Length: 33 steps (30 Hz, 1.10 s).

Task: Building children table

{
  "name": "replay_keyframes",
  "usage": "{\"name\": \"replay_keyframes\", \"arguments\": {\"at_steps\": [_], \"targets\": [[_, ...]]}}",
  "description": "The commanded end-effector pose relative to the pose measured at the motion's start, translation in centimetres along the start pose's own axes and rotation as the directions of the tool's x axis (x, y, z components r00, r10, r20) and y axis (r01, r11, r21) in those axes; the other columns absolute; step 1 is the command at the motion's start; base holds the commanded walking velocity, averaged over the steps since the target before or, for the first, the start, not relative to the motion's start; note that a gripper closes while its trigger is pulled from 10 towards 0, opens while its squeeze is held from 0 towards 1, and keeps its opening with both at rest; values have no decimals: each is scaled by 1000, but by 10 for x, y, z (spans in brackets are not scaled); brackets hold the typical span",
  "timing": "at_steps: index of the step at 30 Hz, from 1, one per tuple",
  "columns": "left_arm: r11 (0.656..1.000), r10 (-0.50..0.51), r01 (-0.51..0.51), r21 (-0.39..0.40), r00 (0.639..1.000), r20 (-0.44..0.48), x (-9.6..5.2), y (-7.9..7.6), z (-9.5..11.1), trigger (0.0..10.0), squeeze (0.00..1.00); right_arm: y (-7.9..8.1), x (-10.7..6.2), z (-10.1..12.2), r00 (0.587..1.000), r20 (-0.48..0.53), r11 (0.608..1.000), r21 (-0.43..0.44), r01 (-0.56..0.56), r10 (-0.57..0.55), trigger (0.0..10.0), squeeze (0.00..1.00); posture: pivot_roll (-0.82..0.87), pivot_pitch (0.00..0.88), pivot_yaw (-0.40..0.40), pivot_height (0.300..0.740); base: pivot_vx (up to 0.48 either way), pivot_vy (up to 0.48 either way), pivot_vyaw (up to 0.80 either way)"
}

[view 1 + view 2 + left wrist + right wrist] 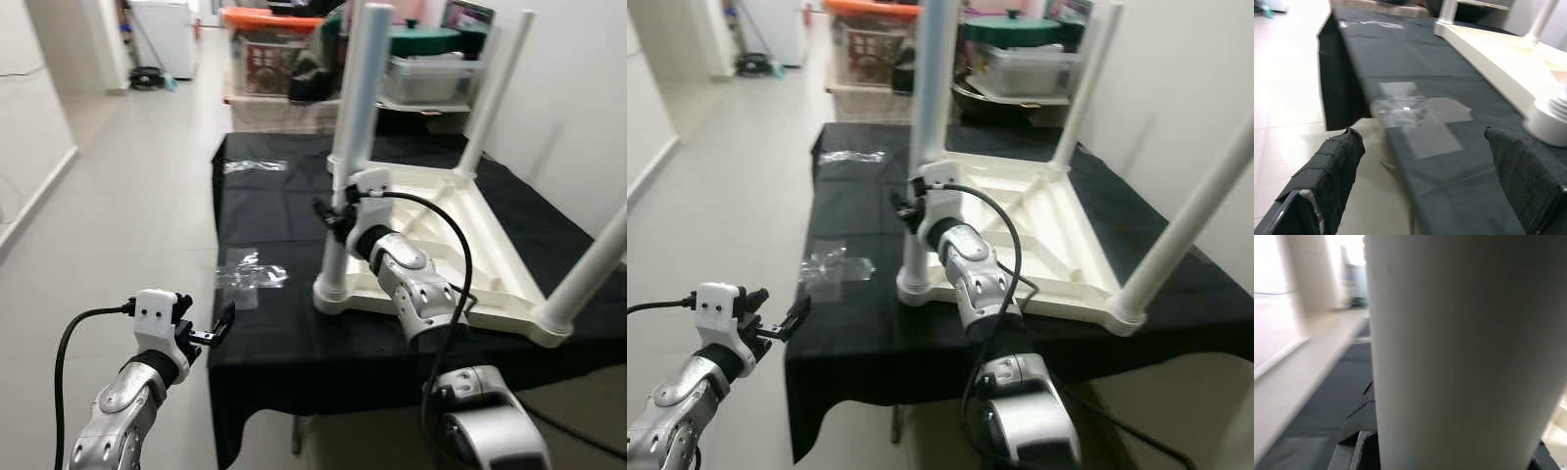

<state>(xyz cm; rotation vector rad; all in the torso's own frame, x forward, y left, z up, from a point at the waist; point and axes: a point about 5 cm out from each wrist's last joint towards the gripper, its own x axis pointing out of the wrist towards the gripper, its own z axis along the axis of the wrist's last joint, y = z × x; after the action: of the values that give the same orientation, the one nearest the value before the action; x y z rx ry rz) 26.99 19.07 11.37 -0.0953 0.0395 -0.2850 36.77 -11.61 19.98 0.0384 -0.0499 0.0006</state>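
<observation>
Jaws of right gripper (336, 217) clamped on near-left leg (355, 137) of inverted children table (470, 245); left gripper (223, 323) jaws apart, beside tabletop (265, 343) edge.

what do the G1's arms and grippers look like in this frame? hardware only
Both arms are jointed silver shells with dark seams. The left arm ends in a white wrist block with a black cable looping from it, then the left gripper with two black fingers wrapped in black textured tape. The right arm has the same white block, with a long black cable arcing back, ahead of the right gripper.
</observation>
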Motion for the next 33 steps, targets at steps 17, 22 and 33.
{"name": "replay_keyframes", "arguments": {"at_steps": [17, 22, 33], "targets": [[1000, -6, 6, -5, 1000, -4, 1, -1, -2, 10000, 0, 3, -2, 61, 812, 161, 826, -42, -563, 561, 10000, 0, 50, 0, -91, 740, 0, 0, 0], [1000, -8, 8, -2, 1000, -2, 3, -3, -2, 10000, 0, -17, 4, 74, 640, 95, 645, -191, -740, 763, 10000, 0, 63, 0, -102, 740, 0, 0, 0], [1000, 5, -5, -10, 1000, 1, -1, -3, -3, 10000, 0, 19, 3, 34, 537, -36, 527, -146, -837, 843, 0, 0, 45, 0, -95, 740, 0, 0, 0]]}}
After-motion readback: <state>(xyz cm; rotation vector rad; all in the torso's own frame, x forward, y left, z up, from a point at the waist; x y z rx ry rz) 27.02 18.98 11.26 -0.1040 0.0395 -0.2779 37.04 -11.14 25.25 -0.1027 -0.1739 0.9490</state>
